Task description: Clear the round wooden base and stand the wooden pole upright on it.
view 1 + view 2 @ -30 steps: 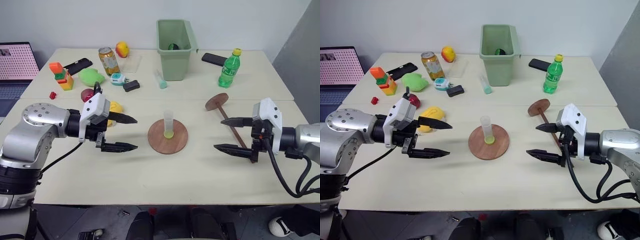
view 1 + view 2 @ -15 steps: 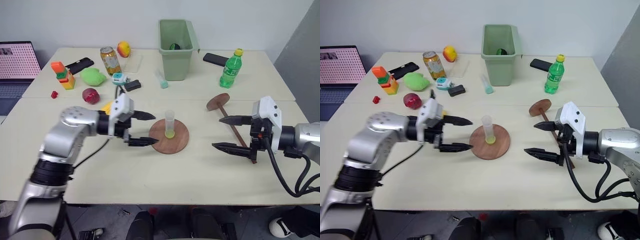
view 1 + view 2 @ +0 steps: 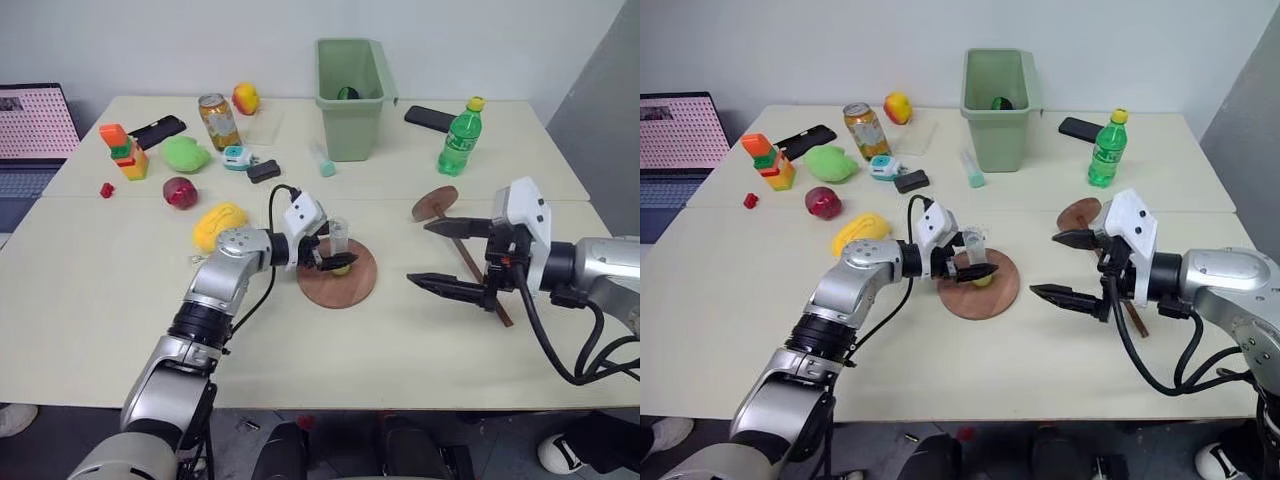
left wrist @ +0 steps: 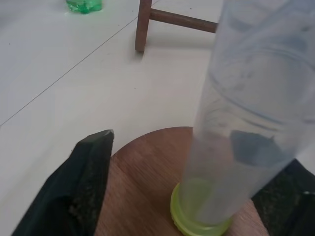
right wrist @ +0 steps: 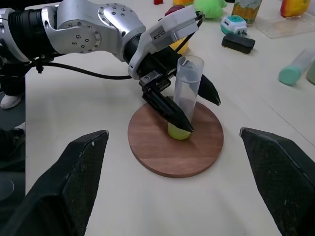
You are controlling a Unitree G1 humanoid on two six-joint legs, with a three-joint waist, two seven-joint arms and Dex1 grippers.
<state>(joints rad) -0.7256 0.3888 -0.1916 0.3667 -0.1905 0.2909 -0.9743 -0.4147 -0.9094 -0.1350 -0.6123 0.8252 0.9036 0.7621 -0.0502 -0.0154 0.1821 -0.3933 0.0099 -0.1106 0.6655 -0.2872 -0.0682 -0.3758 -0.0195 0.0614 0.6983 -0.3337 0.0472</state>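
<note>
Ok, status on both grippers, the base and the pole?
Left gripper straddling the tube, jaws not visibly clamped. Right gripper open, empty, above table. Base blocked by upright tube. Pole lying flat beside right gripper.

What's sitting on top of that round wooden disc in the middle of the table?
A clear plastic tube with a yellow-green bottom stands upright at the centre of the round wooden base. The left gripper has a finger on either side of it. The tube covers the disc's centre.
</note>
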